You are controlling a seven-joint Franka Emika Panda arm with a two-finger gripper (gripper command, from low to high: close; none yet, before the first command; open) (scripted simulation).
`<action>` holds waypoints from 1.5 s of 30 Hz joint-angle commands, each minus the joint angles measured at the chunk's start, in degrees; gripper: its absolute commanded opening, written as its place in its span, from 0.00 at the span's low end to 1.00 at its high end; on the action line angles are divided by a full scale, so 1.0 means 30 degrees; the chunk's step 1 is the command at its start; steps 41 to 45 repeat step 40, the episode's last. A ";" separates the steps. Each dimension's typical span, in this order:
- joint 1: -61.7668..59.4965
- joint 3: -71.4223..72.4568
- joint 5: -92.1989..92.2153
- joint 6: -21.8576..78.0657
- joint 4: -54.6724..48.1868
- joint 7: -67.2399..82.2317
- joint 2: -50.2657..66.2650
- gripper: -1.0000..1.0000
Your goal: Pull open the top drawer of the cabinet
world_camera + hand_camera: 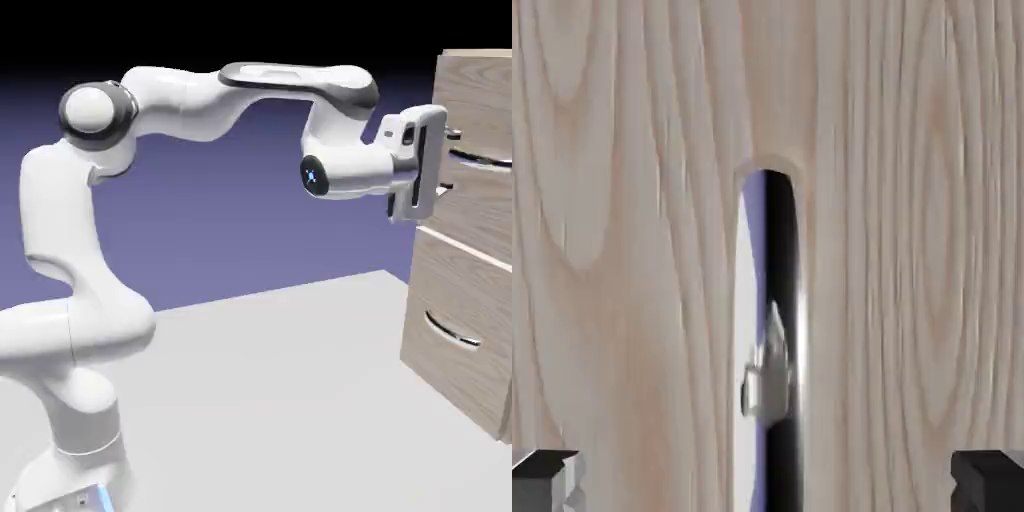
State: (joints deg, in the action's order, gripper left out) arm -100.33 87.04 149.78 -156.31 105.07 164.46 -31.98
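Top drawer (pixel 475 110) | shut | 2 fingers (pixel 550 480) apart, astride handle (pixel 782 350)

The glossy white, jointed robot arm (pixel 186 103) rose at the exterior view's left and bent over toward the right. Its white two-finger gripper with small grey fingertips (pixel 768 483) pointed right, level, jaws spread wide open.

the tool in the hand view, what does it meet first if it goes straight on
Probably the top drawer's handle, which lies between the open tips; the exact gap is unclear.
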 commanded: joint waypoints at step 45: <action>1.7942 -1.6294 -0.4523 0.1684 1.4612 -0.4053 -0.7996 1.00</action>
